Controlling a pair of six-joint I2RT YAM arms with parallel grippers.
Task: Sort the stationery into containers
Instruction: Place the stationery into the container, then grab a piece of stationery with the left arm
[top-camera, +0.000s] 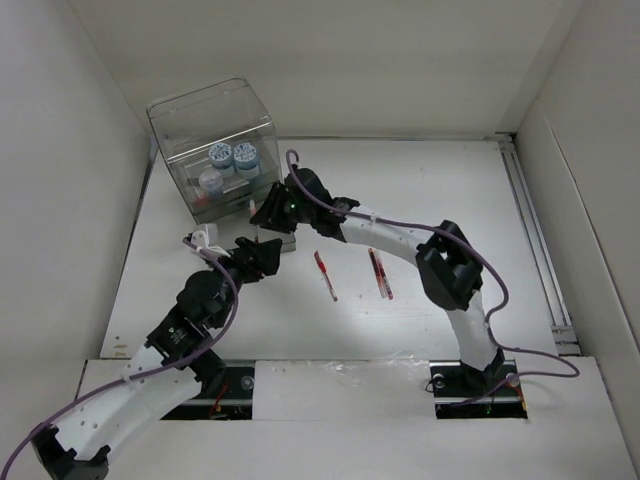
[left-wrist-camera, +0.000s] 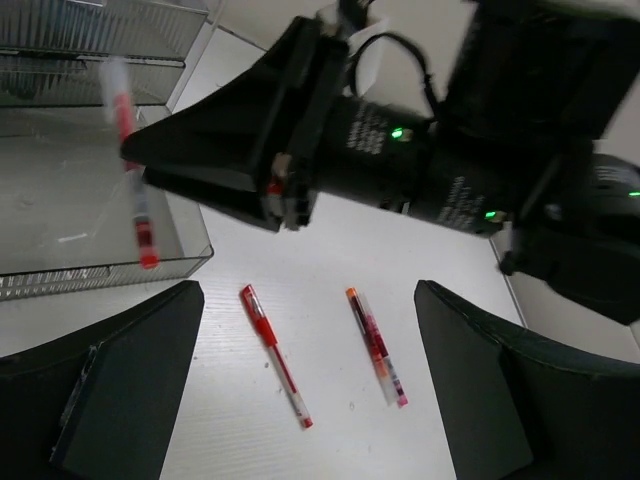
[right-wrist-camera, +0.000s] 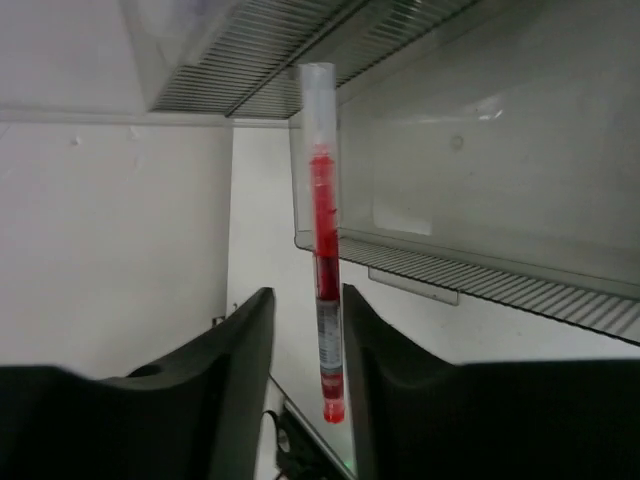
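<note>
The clear organizer (top-camera: 215, 110) stands far left, with blue-white rolls (top-camera: 232, 156) inside. A drawer (right-wrist-camera: 480, 200) is pulled out so pens can go in. The left gripper (left-wrist-camera: 308, 300) is spread wide and holds nothing. The right gripper (right-wrist-camera: 308, 295) lets go of a red pen (right-wrist-camera: 322, 200) upright by the drawer, probably to drop it in. A second red pen (top-camera: 326, 276) and a third red pen (top-camera: 380, 273) lie on the table (top-camera: 450, 200), near the arms.

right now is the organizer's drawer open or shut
Open: the drawer juts out of the organizer, its tray exposed near the just-released red pen.
</note>
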